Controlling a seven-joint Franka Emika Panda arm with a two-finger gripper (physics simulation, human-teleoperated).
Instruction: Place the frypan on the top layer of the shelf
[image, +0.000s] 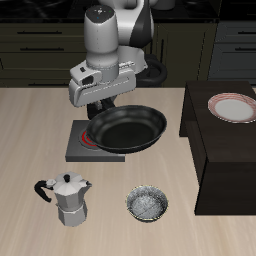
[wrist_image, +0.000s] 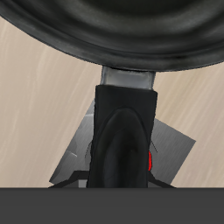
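The frypan (image: 128, 128) is held above the burner plate (image: 80, 143), its handle (wrist_image: 125, 131) pinched by the jaws. The shelf (image: 205, 140) lies beside it, its plate (image: 233, 107) occupying the top.

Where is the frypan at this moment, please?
In the exterior view the frypan sits above the grey burner plate, under the gripper, its rim pointing toward the shelf. In the wrist view its handle hides the fingers.
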